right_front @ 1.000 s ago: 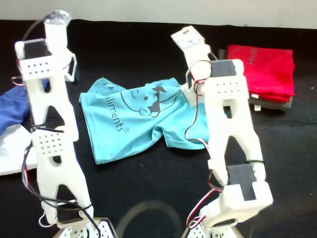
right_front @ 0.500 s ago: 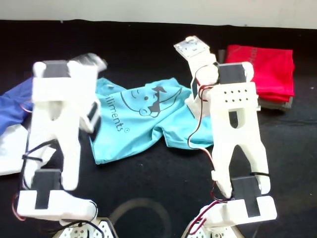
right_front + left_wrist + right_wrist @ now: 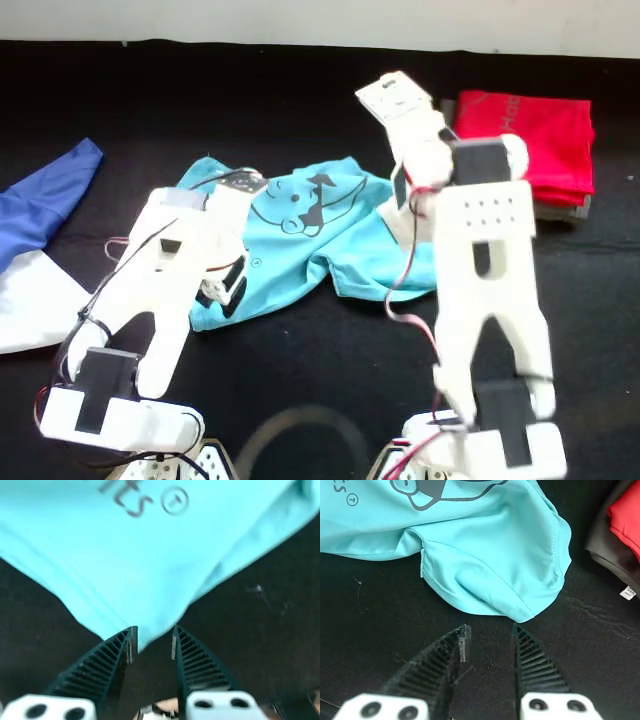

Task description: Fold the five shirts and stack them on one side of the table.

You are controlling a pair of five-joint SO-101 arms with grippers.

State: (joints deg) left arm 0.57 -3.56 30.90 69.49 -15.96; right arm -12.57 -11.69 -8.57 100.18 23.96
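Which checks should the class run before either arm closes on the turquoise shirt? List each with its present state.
1. The left gripper is open: ok.
2. A corner of the turquoise shirt sits between its fingers: ok.
3. The right gripper is open: ok.
4. Fabric lies between the right gripper's fingers: not ok; the hem lies just ahead of them, over bare table.
5. The shirt lies flat: not ok; it is bunched near the right gripper.
6. The folded red shirt lies apart from the turquoise one: ok.
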